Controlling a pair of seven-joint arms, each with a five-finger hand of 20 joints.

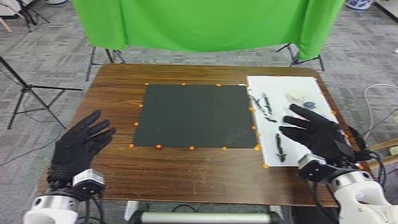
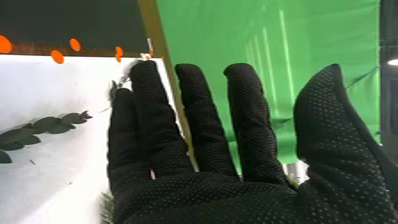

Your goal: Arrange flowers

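Several dark stems (image 1: 266,107) lay loose on the white sheet (image 1: 275,84) at the right side of the table (image 1: 178,175), with a pale bloom (image 1: 298,95) and a small bluish one (image 1: 309,105) near them, and another dark sprig (image 1: 281,149) closer to the robot. The right hand (image 1: 318,134) was over that sheet, wide open, its fingers straight and the thumb standing well off from them, and it had hold of nothing. The left hand (image 1: 76,145) was at the table's left side, likewise open and empty, with the dark mat (image 1: 197,117) between the two. The step in hand looked to be the picking of a first piece, and it called for a choice before a grasp. A stem with free space round it was the better pick, taken low on its bare part, so that the leaves (easily creased under a thick glove) stayed out of the pinch. In the wrist view a leafy stem (image 2: 40,131) lay flat on the sheet, and anything so thin asked for thumb and fingertips brought right down to the surface, closing gently along its sides. A hurried sweep could have pushed the neighbouring stems together or rolled the bloom away.
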